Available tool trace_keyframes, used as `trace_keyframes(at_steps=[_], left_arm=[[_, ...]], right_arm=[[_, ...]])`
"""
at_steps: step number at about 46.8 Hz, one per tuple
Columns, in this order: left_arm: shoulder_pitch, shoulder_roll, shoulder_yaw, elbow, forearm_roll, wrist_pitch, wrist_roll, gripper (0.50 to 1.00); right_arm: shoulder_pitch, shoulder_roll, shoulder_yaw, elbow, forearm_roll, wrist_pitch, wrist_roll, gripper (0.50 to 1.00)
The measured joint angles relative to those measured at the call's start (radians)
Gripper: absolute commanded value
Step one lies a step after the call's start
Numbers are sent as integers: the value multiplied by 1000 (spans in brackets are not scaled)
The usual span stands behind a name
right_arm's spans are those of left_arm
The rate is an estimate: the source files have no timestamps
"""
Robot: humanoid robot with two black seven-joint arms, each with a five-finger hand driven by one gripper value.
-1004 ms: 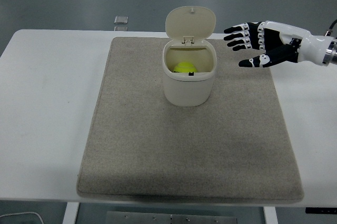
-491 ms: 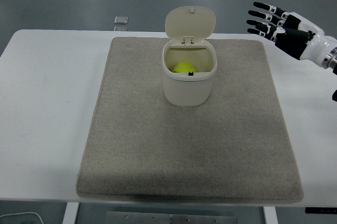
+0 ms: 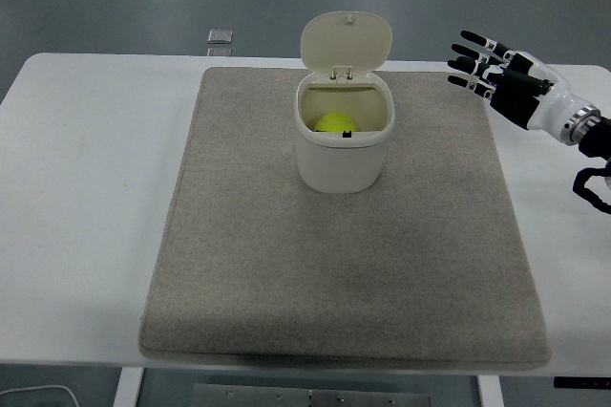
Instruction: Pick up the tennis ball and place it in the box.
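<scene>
Ball (image 3: 335, 122) sits inside the open box (image 3: 344, 154) at the frame's centre. My right hand (image 3: 501, 77), fingers spread and empty, has drawn back to the upper right, so I judge the task done.

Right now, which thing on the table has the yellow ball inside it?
The white box on the mat, with its lid flipped up. The ball sits inside it. The small square thing at the table's far edge holds nothing.
</scene>
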Motion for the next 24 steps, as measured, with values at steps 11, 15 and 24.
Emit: trace_keyframes(at_steps=[11, 15, 24], left_arm=[[0, 0, 0, 0, 0, 0, 0, 992], [0, 0, 0, 0, 0, 0, 0, 992], [0, 0, 0, 0, 0, 0, 0, 992]], right_arm=[[-3, 0, 1, -2, -1, 0, 3, 913], [-1, -1, 2, -2, -1, 2, 3, 913], [0, -3, 6, -2, -1, 4, 2, 913]])
